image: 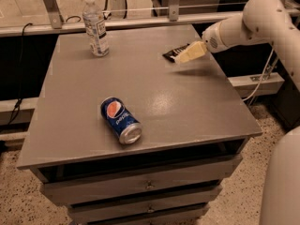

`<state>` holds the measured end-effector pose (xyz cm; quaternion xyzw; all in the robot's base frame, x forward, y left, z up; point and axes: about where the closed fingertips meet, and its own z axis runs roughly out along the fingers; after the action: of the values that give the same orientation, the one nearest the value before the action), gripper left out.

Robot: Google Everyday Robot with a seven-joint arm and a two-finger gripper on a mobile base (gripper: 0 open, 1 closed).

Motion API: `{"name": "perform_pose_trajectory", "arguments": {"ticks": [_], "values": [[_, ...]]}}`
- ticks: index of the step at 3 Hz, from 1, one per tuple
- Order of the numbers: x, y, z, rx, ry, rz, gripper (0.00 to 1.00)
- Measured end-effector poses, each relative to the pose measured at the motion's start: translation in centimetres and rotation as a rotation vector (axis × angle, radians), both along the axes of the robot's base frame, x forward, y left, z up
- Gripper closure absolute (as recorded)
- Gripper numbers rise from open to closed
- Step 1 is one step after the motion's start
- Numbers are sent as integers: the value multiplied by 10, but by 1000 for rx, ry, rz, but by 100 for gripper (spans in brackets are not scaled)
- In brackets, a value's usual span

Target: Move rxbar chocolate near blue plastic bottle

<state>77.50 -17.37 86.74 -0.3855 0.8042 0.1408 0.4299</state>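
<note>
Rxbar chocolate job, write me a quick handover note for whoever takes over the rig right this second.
Claw: at the back right of the table, over the right end of the rxbar chocolate; whether it touches the bar cannot be told.
Rxbar chocolate: lying flat at the back right, partly hidden by the claw.
Blue plastic bottle: upright at the back left, well apart from the bar.
Pepsi can: on its side near the front, not part of the job.
Done: the arm has reached the bar.
Left: grip the bar, carry it left and set it down beside the bottle.
</note>
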Motion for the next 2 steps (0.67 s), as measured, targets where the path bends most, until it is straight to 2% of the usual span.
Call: {"name": "perform_pose_trajectory", "arguments": {"ticks": [1, 2], "values": [[22, 12, -10, 51, -11, -36, 0], [33, 18, -25, 75, 10, -59, 0]]}}
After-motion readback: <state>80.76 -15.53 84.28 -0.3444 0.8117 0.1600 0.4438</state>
